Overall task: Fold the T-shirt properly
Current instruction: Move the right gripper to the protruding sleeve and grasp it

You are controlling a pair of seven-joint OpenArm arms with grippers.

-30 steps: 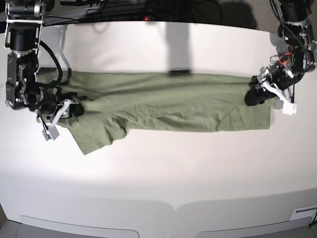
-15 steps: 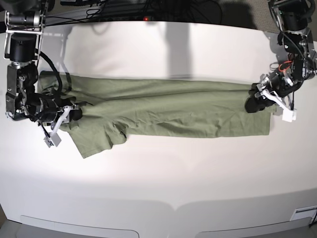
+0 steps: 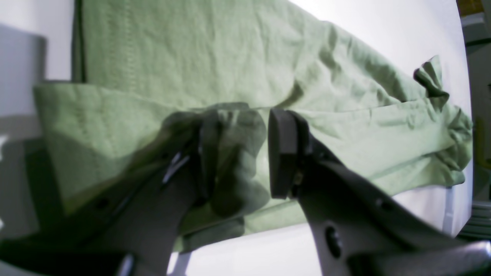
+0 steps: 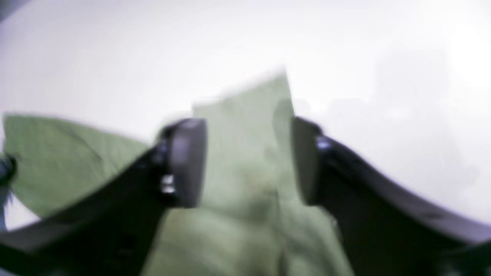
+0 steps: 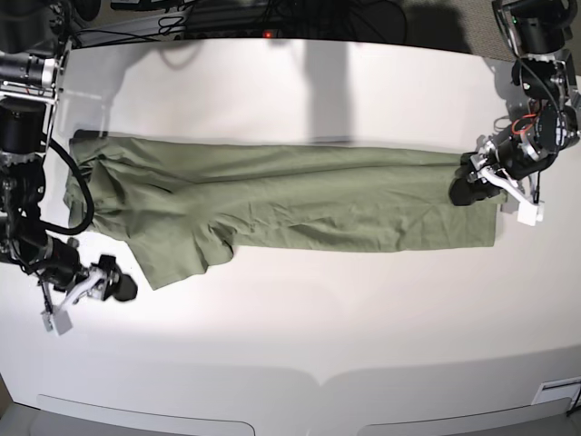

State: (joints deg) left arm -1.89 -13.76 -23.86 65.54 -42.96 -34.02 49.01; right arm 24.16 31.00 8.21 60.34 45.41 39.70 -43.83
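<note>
Lengthwise across the table [image 5: 290,309], T-shirt [image 5: 300,204], hem toward left gripper [image 5: 478,186].

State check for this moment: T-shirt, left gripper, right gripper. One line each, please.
T-shirt: folded lengthwise into a long wrinkled band flat on the table, one sleeve sticking out at its lower left.
Left gripper: at the shirt's hem end, jaws part open above the fabric, holding nothing.
Right gripper: off the shirt, just past the sleeve, jaws open and holding nothing.
</note>
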